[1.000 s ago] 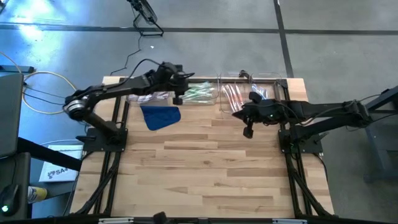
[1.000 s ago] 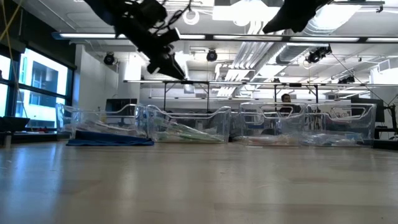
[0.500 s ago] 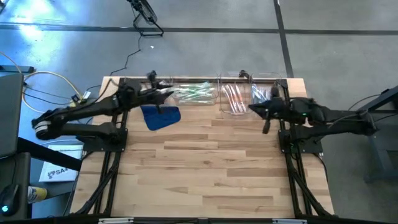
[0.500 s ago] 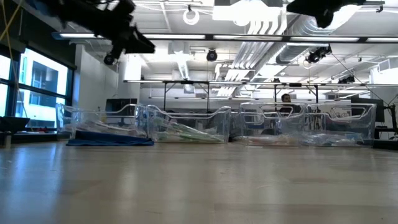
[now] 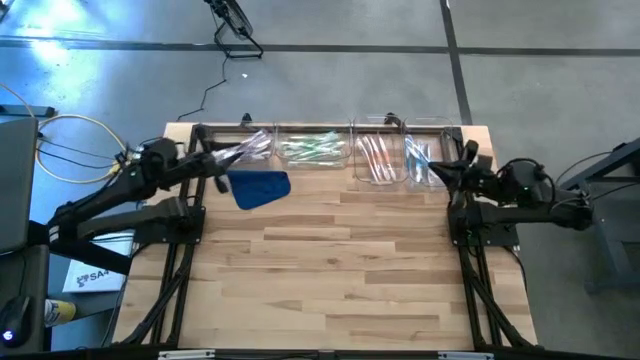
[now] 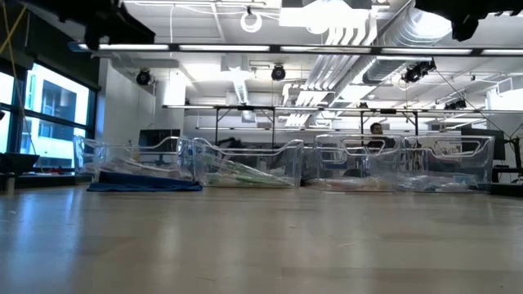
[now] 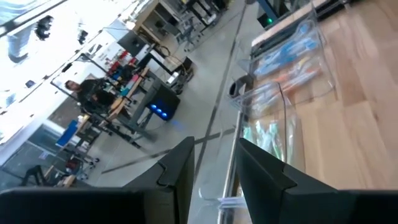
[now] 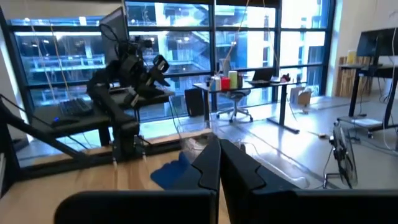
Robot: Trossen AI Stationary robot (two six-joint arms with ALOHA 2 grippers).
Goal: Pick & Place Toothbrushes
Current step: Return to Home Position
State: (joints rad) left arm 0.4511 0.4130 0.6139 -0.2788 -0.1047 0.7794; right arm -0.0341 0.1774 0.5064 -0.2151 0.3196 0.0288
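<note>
The toothbrushes lie sorted in a row of clear bins along the table's far edge: whitish ones, green ones, pink ones and blue ones. My left gripper is drawn back at the table's far left corner, beside the whitish bin. It is open, with nothing between its fingers. My right gripper is pulled back at the far right, next to the blue bin. It is shut and holds nothing.
A blue cloth lies on the wooden table just in front of the whitish bin. Both arms hang high in the low view, the left and the right. A person sits in the room beyond.
Both arms have drawn back from over the bins. My left gripper has gone toward the table's left edge and my right gripper toward the right edge and a little toward the far edge. Both have tipped up to point level. Neither has taken or dropped anything.
</note>
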